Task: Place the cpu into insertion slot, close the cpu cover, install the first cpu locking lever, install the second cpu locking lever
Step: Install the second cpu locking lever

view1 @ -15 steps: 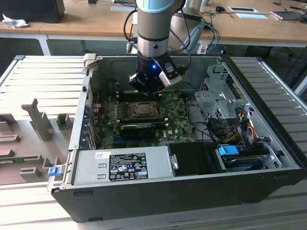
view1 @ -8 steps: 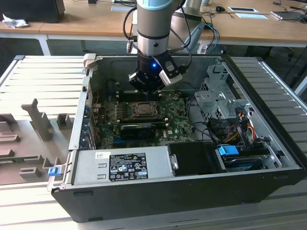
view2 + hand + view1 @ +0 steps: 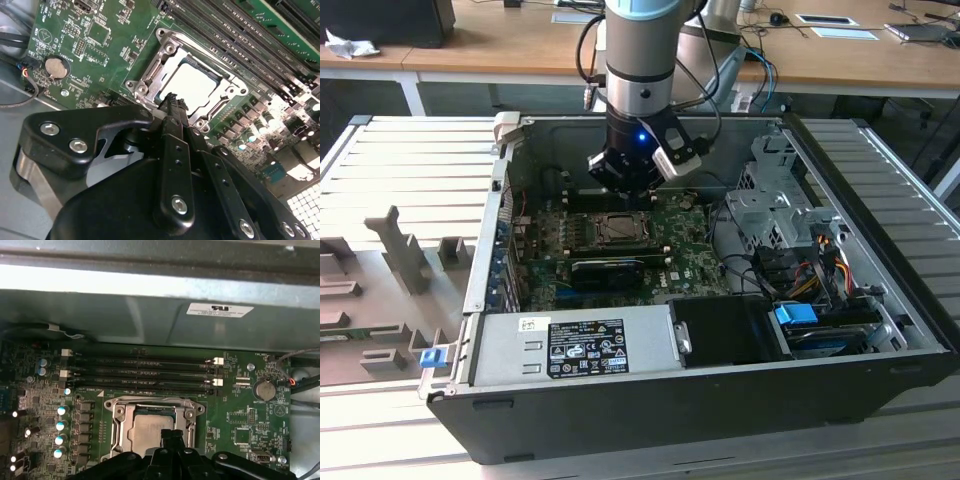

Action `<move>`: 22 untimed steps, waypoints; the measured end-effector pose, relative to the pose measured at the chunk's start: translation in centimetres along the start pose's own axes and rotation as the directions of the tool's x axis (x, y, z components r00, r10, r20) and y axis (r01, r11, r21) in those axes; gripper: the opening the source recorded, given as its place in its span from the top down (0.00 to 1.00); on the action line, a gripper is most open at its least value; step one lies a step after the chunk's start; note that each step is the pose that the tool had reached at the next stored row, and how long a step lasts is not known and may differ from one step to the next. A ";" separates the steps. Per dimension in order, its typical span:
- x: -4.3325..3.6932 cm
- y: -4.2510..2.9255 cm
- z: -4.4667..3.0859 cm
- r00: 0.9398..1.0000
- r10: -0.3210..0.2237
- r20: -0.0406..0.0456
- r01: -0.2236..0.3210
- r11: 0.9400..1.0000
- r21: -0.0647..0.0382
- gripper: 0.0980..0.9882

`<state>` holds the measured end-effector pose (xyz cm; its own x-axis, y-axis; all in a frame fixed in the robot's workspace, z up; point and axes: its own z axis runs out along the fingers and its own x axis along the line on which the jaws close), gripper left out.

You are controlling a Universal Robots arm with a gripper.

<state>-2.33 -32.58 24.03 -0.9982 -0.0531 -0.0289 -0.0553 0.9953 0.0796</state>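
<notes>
Inside the open computer case [image 3: 880,330], which lies on its side on a ribbed grey surface [image 3: 410,170], my gripper [image 3: 630,180] hangs over the green motherboard [image 3: 690,262], just above the far edge of the insertion slot [image 3: 618,230] as the exterior view has it. In both wrist views my jaws are pressed together into one narrow black point, with nothing pinched between them, and that point sits over the near rim of the socket. The cpu [image 3: 192,82] lies flat inside the insertion slot [image 3: 200,80], its pale silver face catching the light; in the first wrist view the same cpu [image 3: 147,427] shows as a grey square partly hidden behind my fingertips [image 3: 172,436]. The cpu cover [image 3: 165,62] lies down over the socket as a silver-grey frame, its square cut-out ringing the chip, and in the first wrist view the cpu cover [image 3: 120,415] sits flat with its bolted corners against the board. Whether my tip is touching the frame or just clear of it, I cannot tell. Beyond the socket run the long black memory slots [image 3: 145,372], parallel to one edge of it, and a round coin battery [image 3: 264,389] sits well apart on the board. In the exterior view a grey power supply [image 3: 575,345] fills the near side of the case, and bundled cables [image 3: 800,270] lie toward the exterior view's right.
</notes>
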 end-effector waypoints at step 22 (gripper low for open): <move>0.28 -3.02 -0.92 1.000 0.000 0.000 0.000 1.000 0.000 0.99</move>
<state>-2.47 -35.67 24.70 -0.9982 -0.0531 -0.0289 -0.0553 0.9953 0.0796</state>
